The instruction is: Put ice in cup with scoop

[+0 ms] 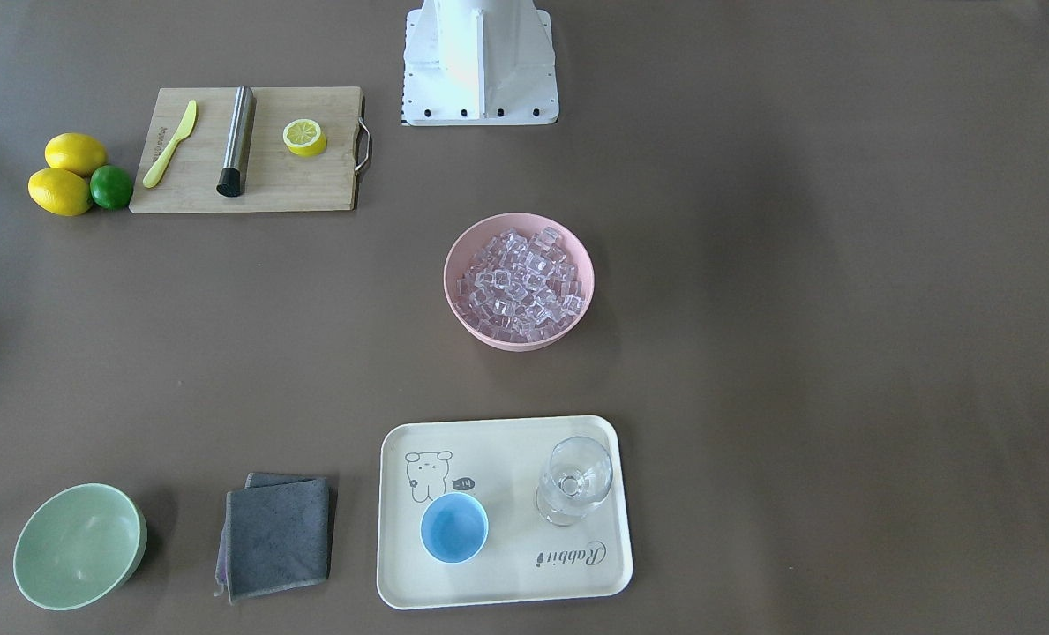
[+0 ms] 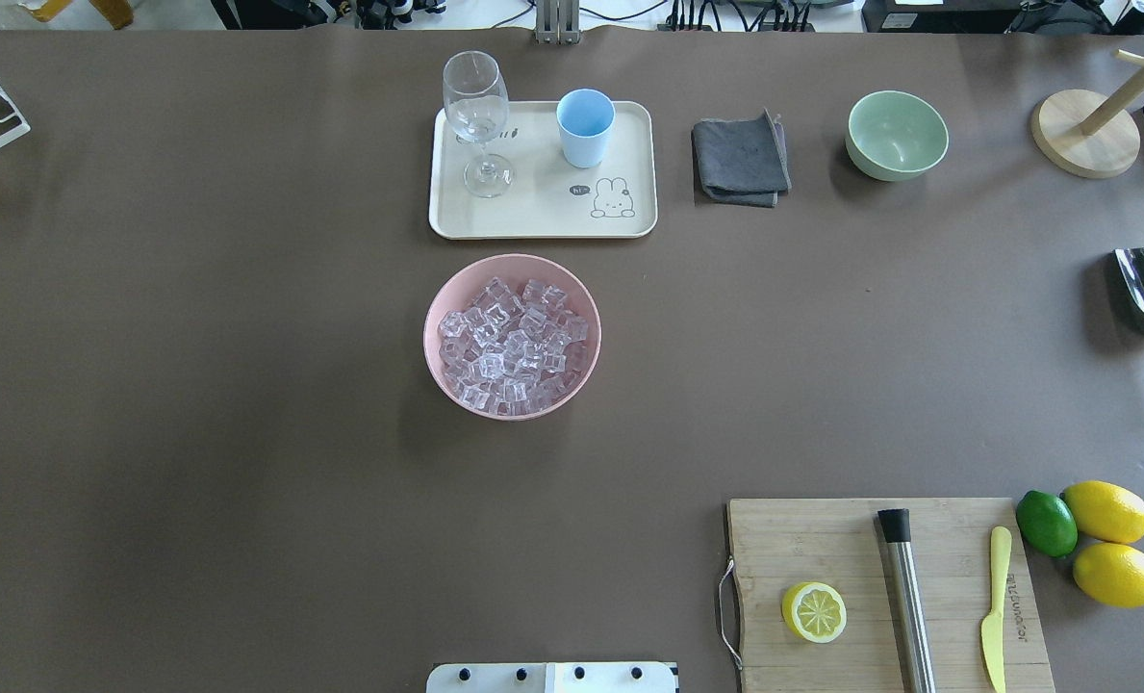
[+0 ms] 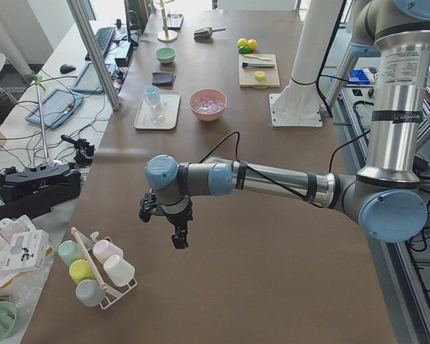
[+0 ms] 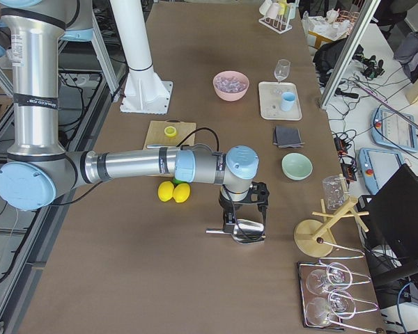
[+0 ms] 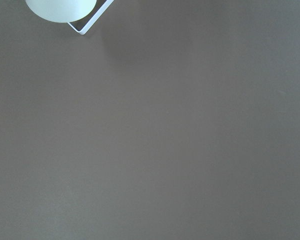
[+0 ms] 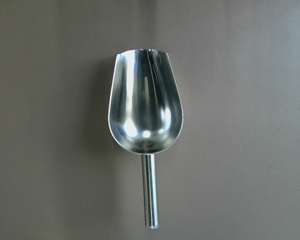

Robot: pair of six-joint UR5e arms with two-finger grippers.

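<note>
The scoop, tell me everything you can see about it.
The scoop is shiny polished steel, mirror-like, with a deep rounded trough, a straight-cut open mouth and a short, thin, straight handle. It is empty. It lies flat, hollow side up, on the bare brown table towards the robot's right end, apart from the other items. The right claw hangs just above it; whether it touches the scoop cannot be told.
</note>
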